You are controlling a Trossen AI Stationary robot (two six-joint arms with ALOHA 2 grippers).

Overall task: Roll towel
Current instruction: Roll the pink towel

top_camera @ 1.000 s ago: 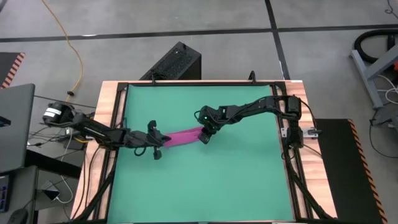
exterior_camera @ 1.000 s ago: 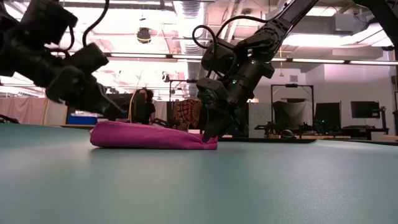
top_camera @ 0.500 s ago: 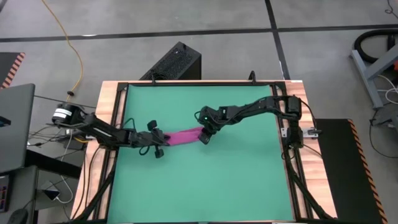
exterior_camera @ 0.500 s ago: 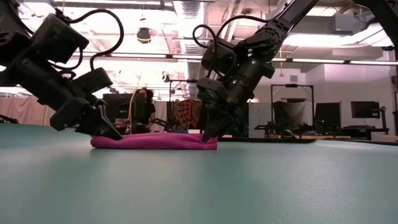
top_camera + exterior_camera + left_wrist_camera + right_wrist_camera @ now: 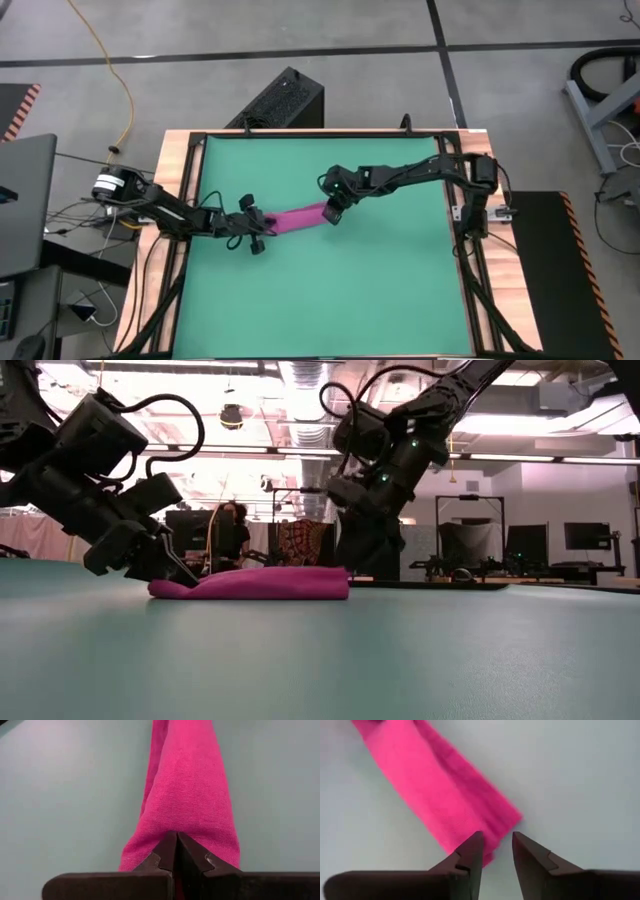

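The magenta towel (image 5: pixel 293 217) lies as a narrow folded strip on the green mat (image 5: pixel 330 300), running left to right near the mat's middle; it also shows in the low view (image 5: pixel 255 583). My left gripper (image 5: pixel 257 228) is shut at the strip's left end. My right gripper (image 5: pixel 331 213) is open and hangs just above the strip's right end (image 5: pixel 505 817), touching nothing; in the low view (image 5: pixel 350 550) it stands clear of the cloth. My left gripper has its shut fingertips (image 5: pixel 170 845) on the towel's left end (image 5: pixel 185 827), where the cloth rises in a low ridge toward them. The fingers slant down from the table's left and lie along the strip. The towel lies on the mat, slack.
A black box (image 5: pixel 280 100) stands on the floor beyond the table's far edge. A wooden rim (image 5: pixel 172 180) and black frame border the mat. A person (image 5: pixel 232 525) shows in the room behind. Bare mat lies toward the near edge.
My left gripper has come down and a little toward the table's right, and the towel's left end, raised and thick before, now lies low and flat. My right gripper has risen off the towel's right end, which stays on the mat.
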